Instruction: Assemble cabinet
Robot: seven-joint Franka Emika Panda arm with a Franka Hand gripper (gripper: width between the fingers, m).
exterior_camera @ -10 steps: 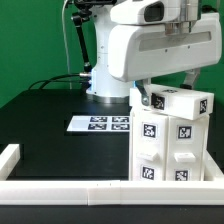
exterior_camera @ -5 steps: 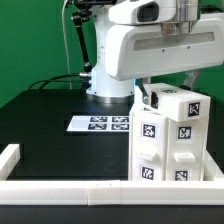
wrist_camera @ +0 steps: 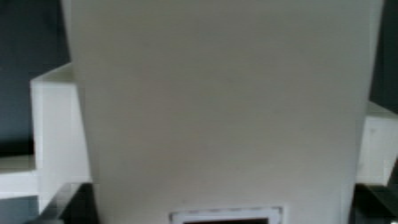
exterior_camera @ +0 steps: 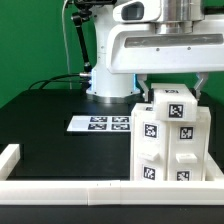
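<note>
**K:** One cabinet [exterior_camera: 170, 150], upright at the table's [exterior_camera: 50, 120] 4 o'clock, hard against the border rail [exterior_camera: 100, 190]. Tagged drawer fronts face camera. Top piece [exterior_camera: 176, 100] sits on it, roughly squared.

**M:** Gripper?

**K:** Gripper [exterior_camera: 172, 88] straddles the top piece, a finger [exterior_camera: 146, 89] visible on each side. Looks clenched on it. Wrist view is mostly a white panel [wrist_camera: 214, 100].

**M:** Advice for the seat?

**K:** My judgement: square the piece to the box edges before pressing, push straight down, no twist. A tilt could jam it or shove the whole cabinet.

**M:** Surroundings?

**K:** Marker board [exterior_camera: 100, 123] at 10 o'clock from the cabinet. Arm base [exterior_camera: 108, 85] at 12. Rail corner [exterior_camera: 10, 157] at 9. Nothing obstructs.
</note>
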